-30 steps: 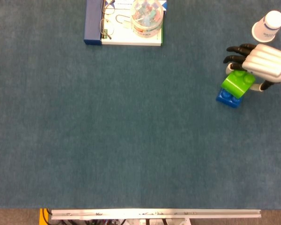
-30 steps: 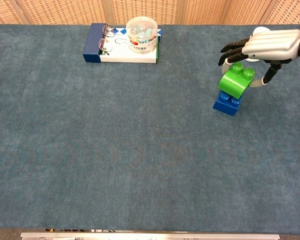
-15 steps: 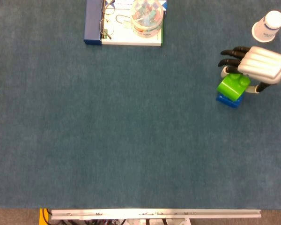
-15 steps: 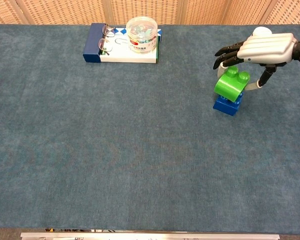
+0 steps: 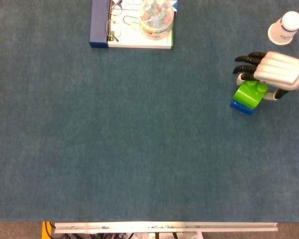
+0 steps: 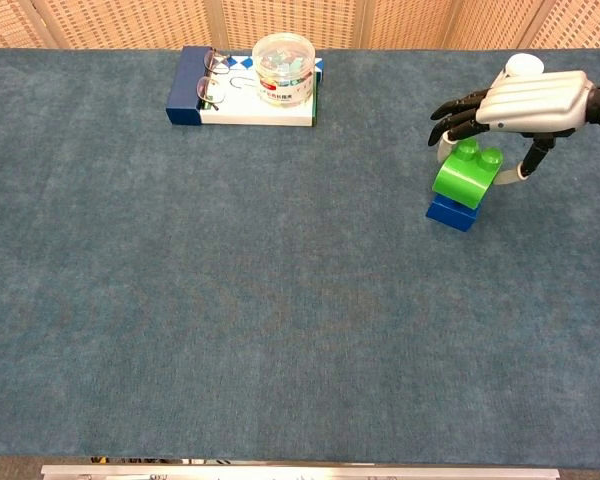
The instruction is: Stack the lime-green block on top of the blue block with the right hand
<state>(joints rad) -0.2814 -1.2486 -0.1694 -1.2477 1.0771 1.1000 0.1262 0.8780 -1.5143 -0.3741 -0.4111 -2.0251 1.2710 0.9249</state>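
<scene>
We count, left to right: one flat box [image 6: 242, 103] at table's far edge, one pair of glasses [image 6: 212, 78] and one clear round tub [image 6: 282, 67] on it. One lime-green block [image 6: 465, 177] sitting on one blue block [image 6: 452, 212], slightly tilted. Our right hand [image 6: 525, 100] pinches green block from above. One white bottle [image 5: 285, 28] beyond. One blue tablecloth [image 6: 230, 300].

Right hand [image 5: 278, 69] [image 6: 533, 99]: back covered by a glossy silver-white shell, moulded into parallel lengthwise ridges. Fingers [image 5: 245, 59] [image 6: 452, 108] black and slender, projecting from the shell's edge. Thumb side shows a dark segment with pale, whitish tip beneath the shell. Dark wrist section at the shell's far end. No markings legible.
</scene>
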